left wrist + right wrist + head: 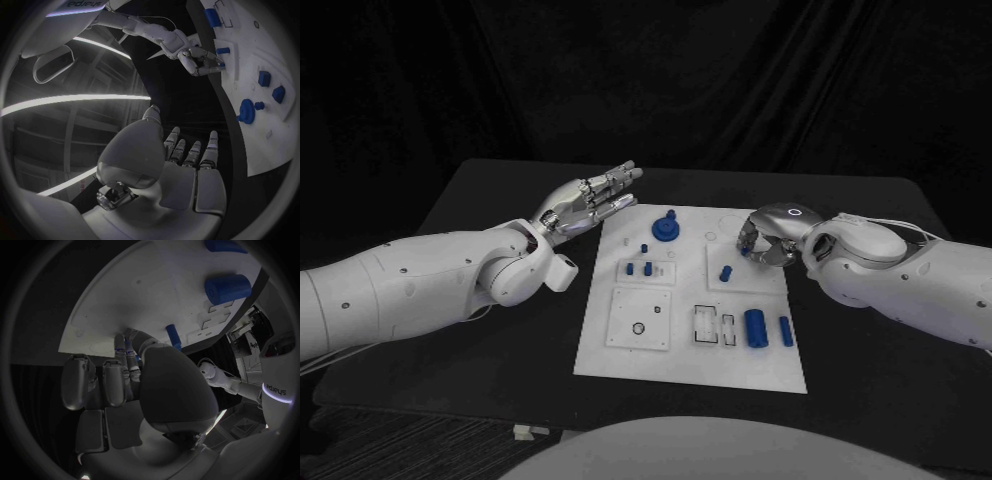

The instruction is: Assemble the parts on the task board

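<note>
Fingers (pixel 756 243) of the right hand (pixel 773 240) curl down over the far right part of the board (pixel 632 350), tips close by a small upright blue peg (pixel 727 272); whether they pinch anything, I cannot tell. Left hand (pixel 593 200) hovers off the board's far left corner, fingers spread, holding nothing. Blue gear (pixel 666 228) stands at the far edge, a cylinder (pixel 756 328) lies nearer. This looks like a peg placement in progress; next calls for a straight, careful push into its hole.
</note>
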Tool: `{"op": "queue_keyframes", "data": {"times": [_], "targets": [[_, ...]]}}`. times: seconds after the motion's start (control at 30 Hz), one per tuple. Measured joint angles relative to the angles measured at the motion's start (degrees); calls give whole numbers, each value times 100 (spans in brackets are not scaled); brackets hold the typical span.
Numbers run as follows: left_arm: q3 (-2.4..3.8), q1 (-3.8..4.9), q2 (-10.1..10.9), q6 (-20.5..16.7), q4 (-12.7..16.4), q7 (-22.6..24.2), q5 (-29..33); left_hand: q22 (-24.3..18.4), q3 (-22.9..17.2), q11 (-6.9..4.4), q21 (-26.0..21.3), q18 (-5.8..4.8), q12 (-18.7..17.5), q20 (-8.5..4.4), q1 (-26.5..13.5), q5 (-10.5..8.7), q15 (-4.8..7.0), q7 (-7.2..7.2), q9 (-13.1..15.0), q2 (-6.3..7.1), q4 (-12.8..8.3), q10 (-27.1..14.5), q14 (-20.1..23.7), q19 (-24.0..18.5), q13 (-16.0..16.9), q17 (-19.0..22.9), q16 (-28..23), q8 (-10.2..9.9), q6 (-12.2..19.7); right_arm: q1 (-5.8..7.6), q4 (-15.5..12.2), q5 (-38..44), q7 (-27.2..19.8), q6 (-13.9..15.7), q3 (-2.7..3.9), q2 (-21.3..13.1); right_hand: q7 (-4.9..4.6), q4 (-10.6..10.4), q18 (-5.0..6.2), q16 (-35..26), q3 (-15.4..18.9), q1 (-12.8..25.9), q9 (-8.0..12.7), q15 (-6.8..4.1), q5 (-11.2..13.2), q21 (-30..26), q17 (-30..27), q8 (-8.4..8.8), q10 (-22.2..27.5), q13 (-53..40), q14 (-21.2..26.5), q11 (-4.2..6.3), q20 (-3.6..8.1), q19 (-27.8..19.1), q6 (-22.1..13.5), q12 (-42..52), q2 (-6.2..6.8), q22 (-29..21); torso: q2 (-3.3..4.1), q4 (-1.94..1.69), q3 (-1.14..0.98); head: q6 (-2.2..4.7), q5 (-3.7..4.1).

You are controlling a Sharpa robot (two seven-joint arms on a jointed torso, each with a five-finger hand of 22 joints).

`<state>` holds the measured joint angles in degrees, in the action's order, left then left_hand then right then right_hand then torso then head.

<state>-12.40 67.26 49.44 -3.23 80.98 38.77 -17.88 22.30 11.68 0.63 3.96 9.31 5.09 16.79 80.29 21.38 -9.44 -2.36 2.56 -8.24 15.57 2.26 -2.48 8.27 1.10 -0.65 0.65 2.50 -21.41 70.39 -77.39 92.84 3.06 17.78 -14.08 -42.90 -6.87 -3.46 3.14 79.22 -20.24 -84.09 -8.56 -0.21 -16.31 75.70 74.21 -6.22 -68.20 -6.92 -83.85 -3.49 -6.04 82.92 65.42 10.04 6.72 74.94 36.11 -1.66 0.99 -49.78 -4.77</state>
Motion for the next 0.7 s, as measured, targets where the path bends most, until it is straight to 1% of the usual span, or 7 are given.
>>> {"op": "queue_keyframes", "data": {"times": [0.07,0.17,0.2,0.3,0.5,0.6,0.7], "targets": [[0,0,-1,0,-4,0,1,0,0,0,1,0,0,0,0,0,0,0,0,0,0,0,0,0,0,0,0,0,0,-2,-1,0,0,13,-1,-4,-7,0,0,-2,0,0,-12,0,0,0,-8,0,0,10,0,0,0,0,8,-13,0,0,-2,0,1,2,-9],[0,-1,-4,1,-14,0,1,0,0,21,21,0,0,-20,0,0,0,0,0,0,0,-22,0,20,0,0,0,0,0,-6,-13,0,0,43,-3,-19,32,-1,0,-2,0,2,-16,-20,1,0,-10,-33,-40,27,-20,1,21,21,48,-44,-3,0,-3,2,3,3,-29],[0,-1,-5,1,-18,0,1,0,0,21,21,0,0,-20,19,-1,0,0,0,-19,0,-22,0,20,0,0,0,0,0,-7,-18,0,0,56,-4,-25,33,-3,0,-2,-3,3,-17,-20,5,0,-10,-38,-63,31,-20,24,21,21,49,-44,-4,0,-3,3,3,4,-36],[0,-2,-14,1,-30,0,1,0,0,21,21,0,0,-21,24,22,0,-21,0,-24,0,-22,0,20,0,0,0,0,-21,-8,-43,0,0,87,-4,-43,24,-17,0,-2,-16,32,-17,-20,21,0,-15,-44,-80,37,-20,2,21,21,58,-65,-36,-1,-3,7,4,5,-46],[0,-3,-31,2,-50,1,2,23,0,21,21,0,0,0,46,22,-20,-21,0,-46,0,-22,-21,41,0,-5,0,0,-21,-4,-125,0,0,151,7,-115,43,-35,0,-2,2,34,-18,-20,22,0,-27,-44,-101,49,-20,22,21,21,81,-80,-67,-1,-1,7,4,16,-57],[0,-4,-35,3,-62,1,2,23,0,21,21,0,-1,0,46,22,-20,-21,-1,-46,0,-22,-21,41,0,-5,0,0,-21,24,-173,1,-1,183,7,-159,42,-58,0,-2,25,51,-18,-20,64,0,-34,-44,-100,65,-20,22,21,21,82,-111,-84,-1,1,7,4,17,-74],[0,-5,-37,3,-71,1,2,23,0,21,21,0,-1,0,46,22,-20,-35,-1,-46,0,-22,-21,41,-1,-5,0,0,-35,82,-217,1,-2,216,10,-196,41,-58,0,-22,25,63,-18,-20,67,0,-34,-44,-100,68,-20,22,21,21,83,-113,-95,-1,3,8,3,12,-89]]}}
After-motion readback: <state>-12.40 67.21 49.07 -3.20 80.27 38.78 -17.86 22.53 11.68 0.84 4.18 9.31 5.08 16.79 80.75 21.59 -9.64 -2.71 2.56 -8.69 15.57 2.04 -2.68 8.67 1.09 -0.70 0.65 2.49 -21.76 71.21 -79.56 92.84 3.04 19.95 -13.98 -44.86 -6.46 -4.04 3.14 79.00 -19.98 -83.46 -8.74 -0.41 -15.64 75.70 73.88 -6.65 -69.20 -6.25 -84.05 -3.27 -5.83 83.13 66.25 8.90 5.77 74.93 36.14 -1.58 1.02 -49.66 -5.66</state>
